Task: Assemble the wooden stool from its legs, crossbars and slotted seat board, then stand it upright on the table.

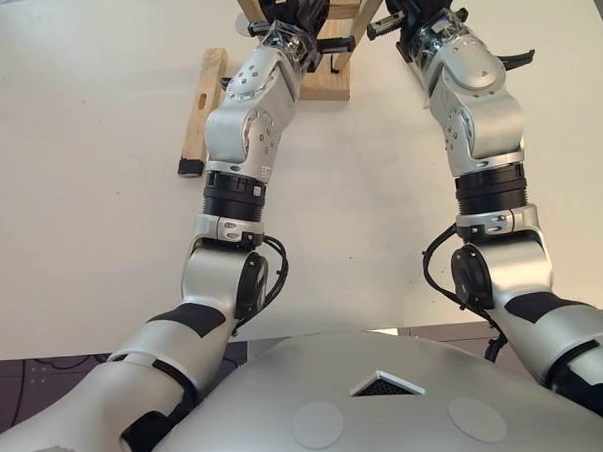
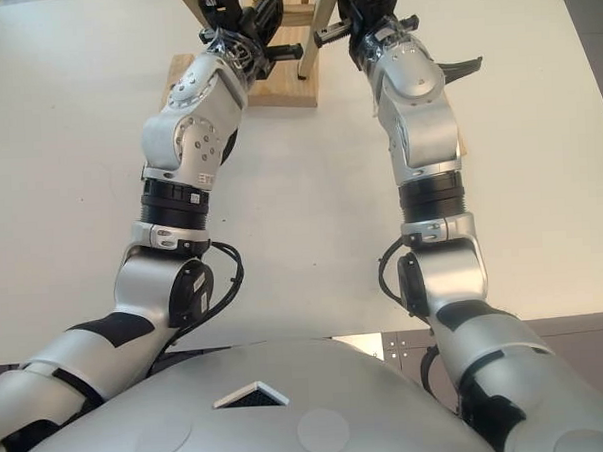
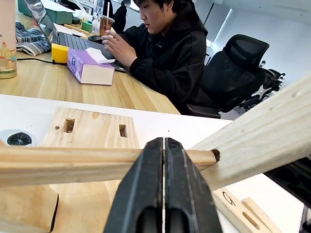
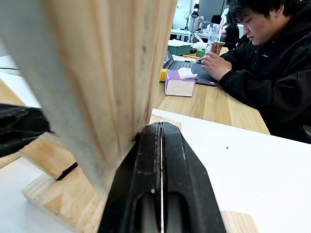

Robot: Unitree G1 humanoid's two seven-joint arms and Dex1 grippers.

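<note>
The slotted seat board lies flat at the far side of the bench, with legs rising from it and a crossbar meeting one leg. It looks like stiff, light bare wood with joints probably only friction-tight, so I would hold it by a leg or crossbar close to a joint. The left end effector has its fingers pressed together against the crossbar, and the right end effector is likewise closed beside a leg, neither seeming to clamp wood. The far bench edge lies just beyond the board and a loose leg lies to its left, so the room for turning things upright is toward the robot.
</note>
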